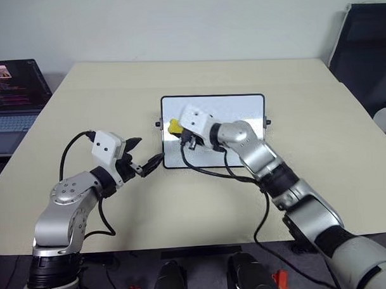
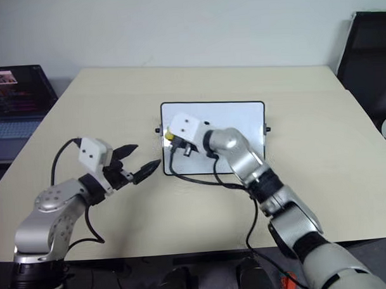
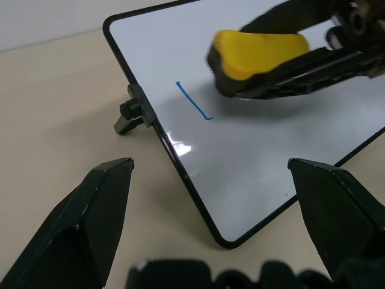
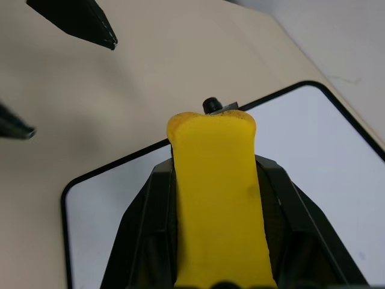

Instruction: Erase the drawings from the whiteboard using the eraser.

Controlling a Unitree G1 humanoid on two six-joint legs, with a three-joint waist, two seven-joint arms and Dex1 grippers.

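Note:
The whiteboard (image 1: 243, 114) stands tilted in the middle of the beige table. My right gripper (image 1: 176, 128) is shut on the yellow eraser (image 1: 173, 125) and holds it over the board's left part. In the right wrist view the eraser (image 4: 219, 192) sits clamped between the black jaws, above the whiteboard (image 4: 337, 180). A short blue stroke, one of the drawings (image 3: 194, 100), shows on the whiteboard (image 3: 252, 156) just beside the eraser (image 3: 258, 51). My left gripper (image 1: 142, 155) is open and empty, hovering off the board's near left corner.
An open laptop (image 1: 13, 93) stands at the table's far left. A black chair (image 1: 367, 49) is at the back right. A small black knob (image 3: 129, 111) juts from the board's short side. Black cables hang from both wrists.

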